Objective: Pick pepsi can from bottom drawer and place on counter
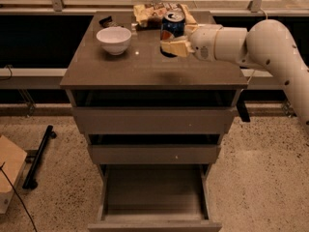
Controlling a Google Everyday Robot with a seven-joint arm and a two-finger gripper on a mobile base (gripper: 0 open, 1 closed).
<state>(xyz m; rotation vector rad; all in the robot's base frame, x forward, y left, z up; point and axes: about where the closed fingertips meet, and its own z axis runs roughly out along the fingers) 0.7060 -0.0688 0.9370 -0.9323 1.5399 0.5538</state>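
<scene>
The two-finger tool [173, 42] of the white arm [251, 45] is positioned over the rear right part of the glossy grey-brown square worktop [145, 69]. Its cream fingers [177, 46] are open around the lower half of the upright dark-blue cylindrical pepsi can with a silver top [173, 24]; whether the can's base touches the worktop cannot be told. A round white bowl [114, 40] is seated left of the can, crumpled snack packets [149, 12] are located just behind it, and the deep grey-brown bottom drawer [154, 221] is pulled out below the two upper drawers [152, 120].
</scene>
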